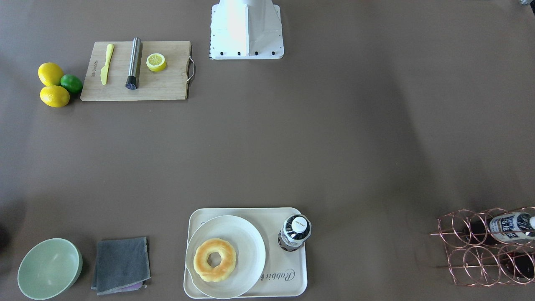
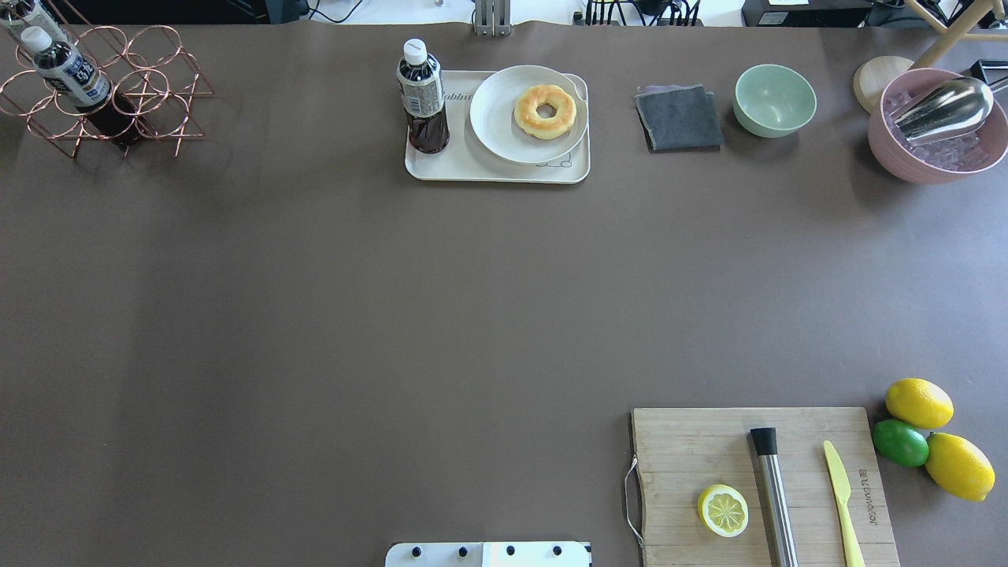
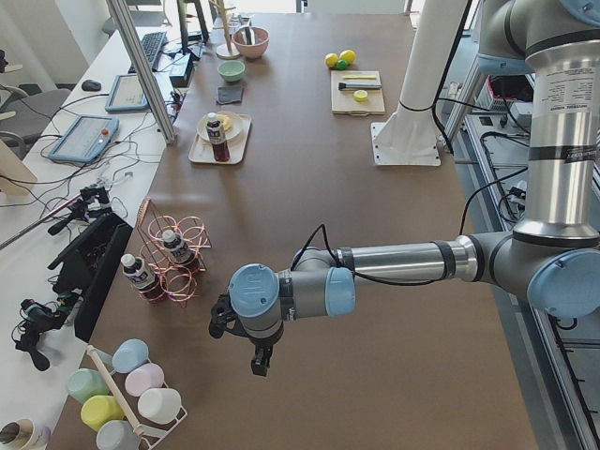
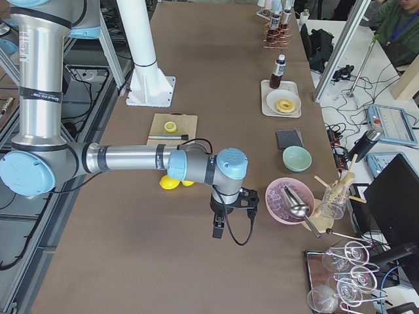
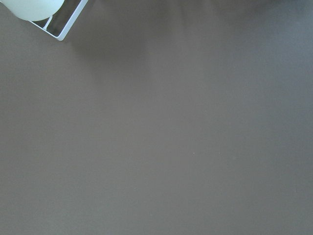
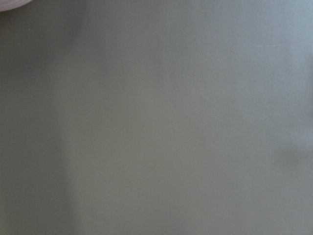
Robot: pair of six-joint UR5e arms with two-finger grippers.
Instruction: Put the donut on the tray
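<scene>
Donut (image 2: 545, 111) on the round white plate (image 2: 492, 132), plate on the tray (image 2: 465, 167) at the table's far edge; bottle (image 2: 424, 94) upright at the tray's left end; left gripper (image 3: 261, 364) over bare table far left, right gripper (image 4: 218, 230) near the pink bowl (image 4: 280, 203); cannot tell either's opening.

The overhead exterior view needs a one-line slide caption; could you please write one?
Donut on a white plate on the tray, a bottle standing beside it.
</scene>
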